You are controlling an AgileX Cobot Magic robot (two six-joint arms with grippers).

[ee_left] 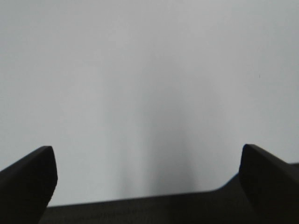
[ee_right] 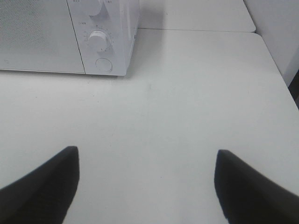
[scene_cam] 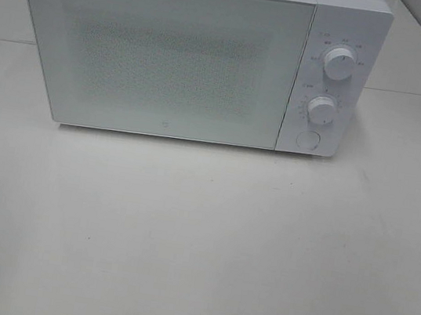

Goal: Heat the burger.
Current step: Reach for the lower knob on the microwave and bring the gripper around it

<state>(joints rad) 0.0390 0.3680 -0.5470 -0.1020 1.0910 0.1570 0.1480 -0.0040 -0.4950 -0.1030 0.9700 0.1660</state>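
Note:
The burger is out of view in all three views. A white microwave (scene_cam: pixel 178 54) stands at the back of the table with its door shut; its two dials (scene_cam: pixel 339 63) and a round button (scene_cam: pixel 307 139) sit on its right panel. Neither arm shows in the high view. In the left wrist view my left gripper (ee_left: pixel 147 163) is open over a bare white surface, nothing between its dark fingers (ee_left: pixel 28 179). My right gripper (ee_right: pixel 147 175) is open too, above the table, in front of and to the right of the microwave's control panel (ee_right: pixel 100 39).
The white table (scene_cam: pixel 198 243) stretches in front of the microwave. A seam between table sections (ee_right: pixel 196 31) runs behind the microwave, and a wall (ee_right: pixel 275 28) rises at the right.

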